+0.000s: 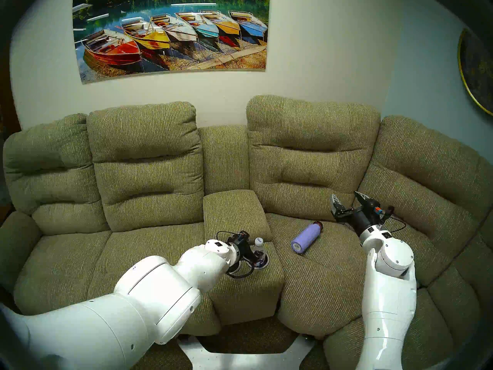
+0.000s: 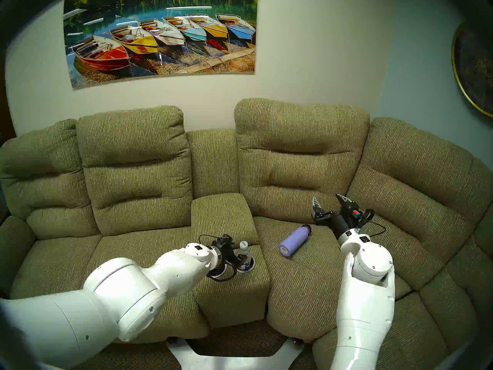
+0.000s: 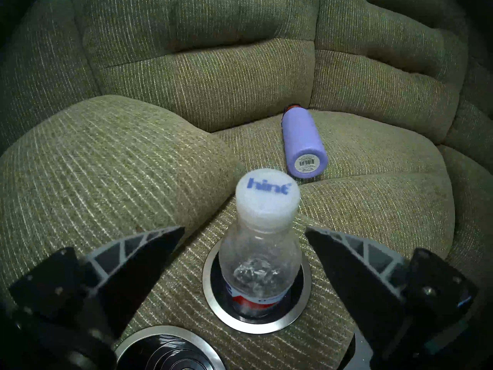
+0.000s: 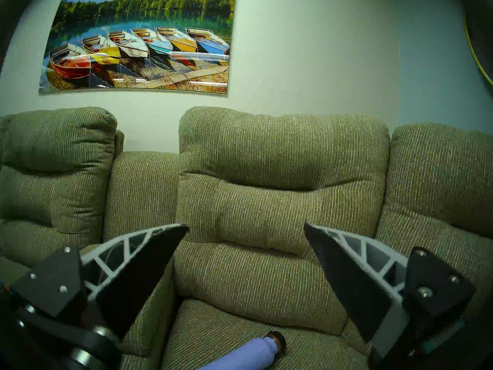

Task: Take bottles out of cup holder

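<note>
Left wrist view, lower left of frame: one cup holder well sits empty, black inside a silver rim. Centre of frame: the bottle, clear with a white "hint" cap and a red-white-blue label, stands upright in the second well. Your left gripper has its jaws spread wide, one finger either side of the bottle's shoulder, neither touching it. Nothing is grasped.

Risks as I judge them:
- The plastic looks thin and the bottle nearly empty. If you clamp hard at the shoulder it may crumple or squirt out of the pads.
- The gripper comes in on a downward slant. If you pull along that slant instead of straight up, the base could catch the silver rim and tip the bottle.
- Closing too high lands on the tapered neck, where I'd expect the pads to slide.

Right of centre: the lavender flask lies on its side on the seat cushion, well apart from the console.

Head view, right of frame: your right gripper hangs above the seat with its jaws parted and empty.

View differences: only the left wrist shows the empty well and the gaps between pads and bottle. In the head views the left arm hides most of the bottle below the cap. The right wrist view shows just the flask's capped end at its bottom edge, no bottle at all. I see only one small bottle anywhere.
</note>
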